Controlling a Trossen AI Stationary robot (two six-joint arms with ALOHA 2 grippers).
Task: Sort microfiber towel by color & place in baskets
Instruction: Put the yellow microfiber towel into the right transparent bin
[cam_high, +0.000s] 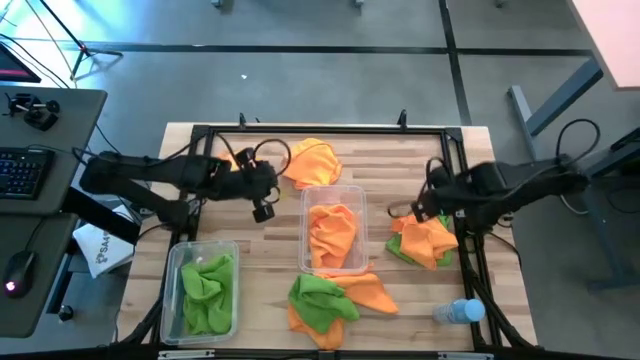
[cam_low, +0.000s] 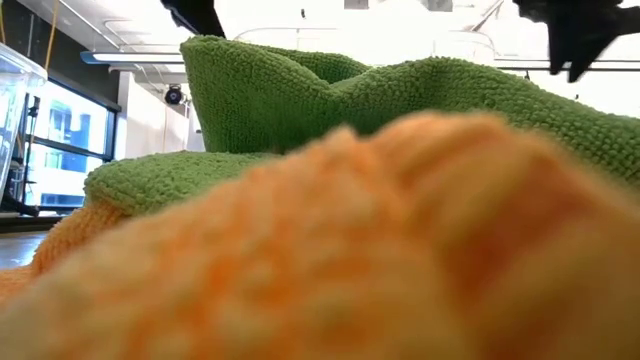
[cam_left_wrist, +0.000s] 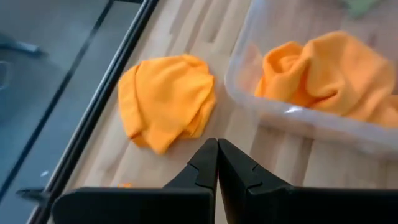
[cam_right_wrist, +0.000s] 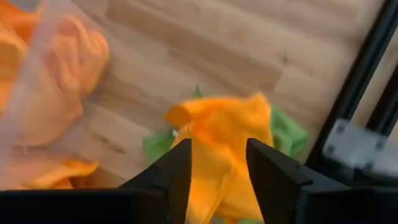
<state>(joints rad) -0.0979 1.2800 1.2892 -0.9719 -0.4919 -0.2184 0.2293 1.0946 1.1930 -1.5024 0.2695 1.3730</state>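
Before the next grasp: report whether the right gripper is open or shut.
Open: the right gripper's fingers stand apart, orange towel showing between them.

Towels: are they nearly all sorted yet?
About halfway. Green towels fill the left basket, orange ones the middle basket. The open right gripper hovers over a mixed pile. Two loose orange towels and another pile remain.

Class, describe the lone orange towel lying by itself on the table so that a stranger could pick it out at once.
Start at the clear basket of orange cloths in the table's middle. Just beyond its far end, near the black frame rail, lies the lone orange towel, with the shut left gripper beside it. Unlike the orange towels in the mixed piles, it touches no green cloth.
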